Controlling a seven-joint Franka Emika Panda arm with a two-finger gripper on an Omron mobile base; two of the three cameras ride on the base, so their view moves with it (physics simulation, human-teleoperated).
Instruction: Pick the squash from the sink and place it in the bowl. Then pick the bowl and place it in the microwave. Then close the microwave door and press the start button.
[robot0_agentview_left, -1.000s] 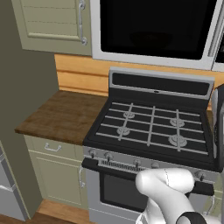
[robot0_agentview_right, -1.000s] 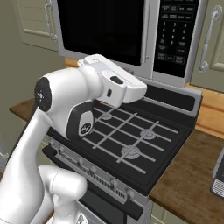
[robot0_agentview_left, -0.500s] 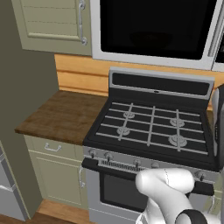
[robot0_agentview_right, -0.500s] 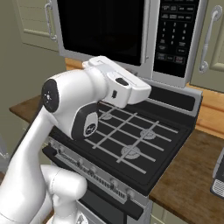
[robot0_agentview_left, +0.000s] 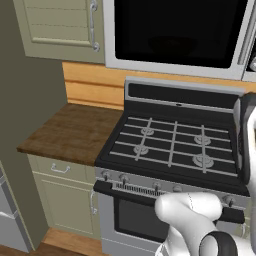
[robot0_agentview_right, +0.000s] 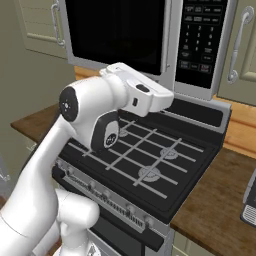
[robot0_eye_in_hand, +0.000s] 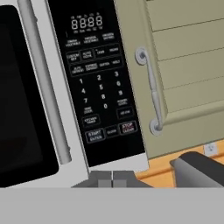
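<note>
The white robot arm with dark joints (robot0_agentview_right: 95, 120) rose in the foreground over a black-fronted gas stove (robot0_agentview_left: 170, 150), its forearm reaching forward and to the right above the burners. In the hand view the gripper (robot0_eye_in_hand: 112, 180) sat at the bottom edge with its two fingertips pressed together, jaws shut and holding nothing. Below the arm, the stove's black cooktop carried grey metal grates (robot0_agentview_right: 150, 160) over four round burners, with a row of knobs along its front edge and a dark oven window beneath. To the left of the stove lay a dark brown wooden counter (robot0_agentview_left: 70, 132) over beige-green base cabinets (robot0_agentview_left: 65, 200) with small metal pulls; to the right of the stove, another stretch of the same brown counter (robot0_agentview_right: 220, 200) ran on. Behind the stove a light orange wooden backsplash (robot0_agentview_left: 92, 87) covered the wall. Above it hung the large silver-grey over-range microwave (robot0_agentview_right: 172, 45). The microwave door (robot0_agentview_right: 115, 30), with its black glass window and silver-grey frame, was closed, and its long vertical metal bar handle (robot0_eye_in_hand: 46, 83) stood just left of the black control panel (robot0_eye_in_hand: 98, 83). The panel showed a digit display at the top, rows of small keys, a number pad, and a start key near the bottom. Beige-green louvred upper cabinets flanked the microwave, one on the left (robot0_agentview_left: 57, 25) and one on the right (robot0_eye_in_hand: 179, 61), each with a curved metal handle.
</note>
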